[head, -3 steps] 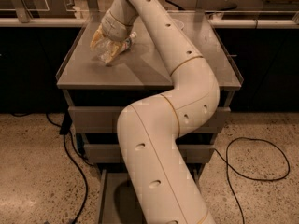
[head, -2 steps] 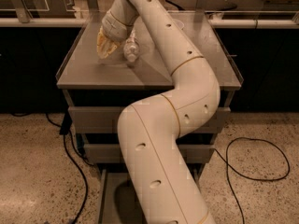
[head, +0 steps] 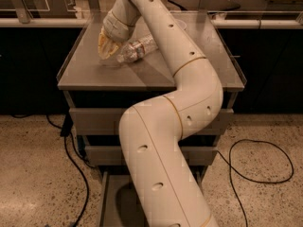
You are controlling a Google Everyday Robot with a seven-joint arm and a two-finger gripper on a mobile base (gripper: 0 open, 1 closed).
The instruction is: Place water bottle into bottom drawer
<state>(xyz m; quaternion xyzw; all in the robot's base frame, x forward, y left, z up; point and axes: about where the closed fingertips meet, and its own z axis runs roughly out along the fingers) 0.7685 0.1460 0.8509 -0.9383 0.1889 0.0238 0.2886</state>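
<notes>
The water bottle is clear and crinkled. It lies on its side on the grey cabinet top, cap end pointing left toward my gripper. My gripper is low over the top at the back left, right beside the bottle's cap end. I cannot tell whether it touches the bottle. The bottom drawer is pulled out at floor level. My arm hides most of its floor.
Two upper drawers are closed below the top. My white arm crosses in front of the cabinet. Black cables lie on the speckled floor on both sides. A counter with railings stands behind.
The bottle has tipped over to the right of my gripper and now lies flat on the cabinet top. The gripper has opened slightly.
</notes>
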